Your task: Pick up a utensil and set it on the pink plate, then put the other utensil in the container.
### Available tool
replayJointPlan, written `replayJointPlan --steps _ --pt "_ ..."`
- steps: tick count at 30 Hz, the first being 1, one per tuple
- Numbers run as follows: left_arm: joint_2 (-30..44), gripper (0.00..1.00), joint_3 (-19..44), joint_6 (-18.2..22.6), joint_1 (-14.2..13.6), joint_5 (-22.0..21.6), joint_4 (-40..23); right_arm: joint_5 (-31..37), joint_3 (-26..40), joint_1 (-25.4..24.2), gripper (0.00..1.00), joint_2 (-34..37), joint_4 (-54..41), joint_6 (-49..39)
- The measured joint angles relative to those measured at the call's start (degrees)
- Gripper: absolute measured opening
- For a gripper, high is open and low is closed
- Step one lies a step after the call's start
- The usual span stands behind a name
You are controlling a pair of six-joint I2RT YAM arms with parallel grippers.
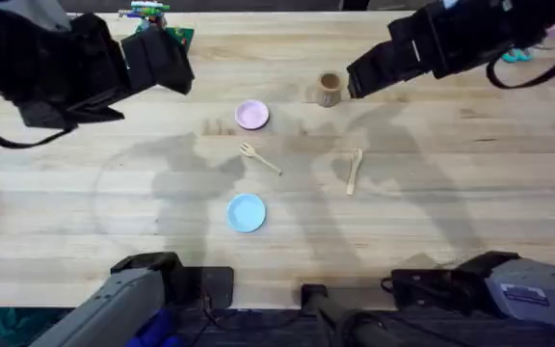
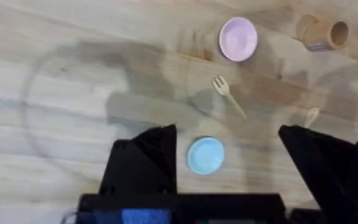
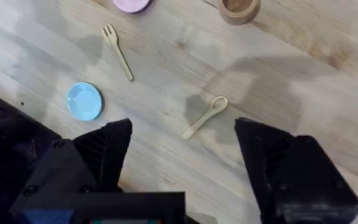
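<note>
Plainly, the small light wooden fork (image 1: 260, 158) lies flat on the pale wood counter (image 1: 432, 183), near its middle, touched by neither arm. It has short stubby tines and a thin straight handle; it lies at a slant, the tines pointing toward the small round pale pink plate (image 1: 251, 115) and the handle trailing off toward the small light wooden spoon (image 1: 355, 171). Fork and pink plate are near each other but apart. On the nearer side of the fork sits a small round light blue plate (image 1: 246, 213), matching the pink one in size and also bare.

The spoon lies flat well to the right of the fork, its oval bowl at the far end and its straight handle running back toward the arm bases. Beyond it stands the small tan-brown wooden cylindrical cup (image 1: 329, 89), upright, its inside seemingly empty, though the overhead view is too small to be sure.

Both arms hang high above the counter. The left gripper (image 2: 227, 155) has its jaws spread wide and released, with the blue plate showing between them. The right gripper (image 3: 184, 146) is likewise parted and holds nothing, the spoon lying in the gap far below.
</note>
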Motion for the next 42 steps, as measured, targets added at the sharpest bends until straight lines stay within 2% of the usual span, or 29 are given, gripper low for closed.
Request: replayJointPlan --steps 3,6,14,19,23,25,31,38,42 --pt "0.0 0.995 0.0 -5.8 -3.0 0.0 -0.6 0.2 0.0 0.0 0.996 0.0 0.0 0.0" --pt "0.0 0.996 0.0 -11.0 -7.4 -0.7 -0.6 1.0 0.0 0.0 0.996 0.0 0.0 0.0" --pt "0.1 0.997 0.0 -25.4 -22.6 -7.0 -0.6 4.4 0.0 0.0 0.996 0.0 0.0 0.0" --pt "3.1 0.995 0.1 -32.0 -29.6 -8.3 -0.7 6.4 0.0 0.0 0.996 0.0 0.0 0.0" --pt "8.7 0.993 0.2 -36.5 -34.0 -7.5 0.3 7.2 0.0 0.0 0.996 0.0 0.0 0.0" --pt "11.7 0.993 0.2 -38.6 -34.9 -7.0 0.8 7.5 0.0 0.0 0.996 0.0 0.0 0.0" --pt "19.4 0.993 0.2 -46.7 -35.0 -5.2 1.9 7.5 0.0 0.0 0.996 0.0 0.0 0.0" --pt "26.2 0.991 0.2 -49.8 -35.0 -4.4 4.7 7.5 0.0 0.0 0.995 0.0 0.0 0.0" --pt "28.8 0.99 0.2 -50.8 -35.0 -6.2 5.2 7.5 0.0 0.0 0.996 0.0 0.0 0.0"
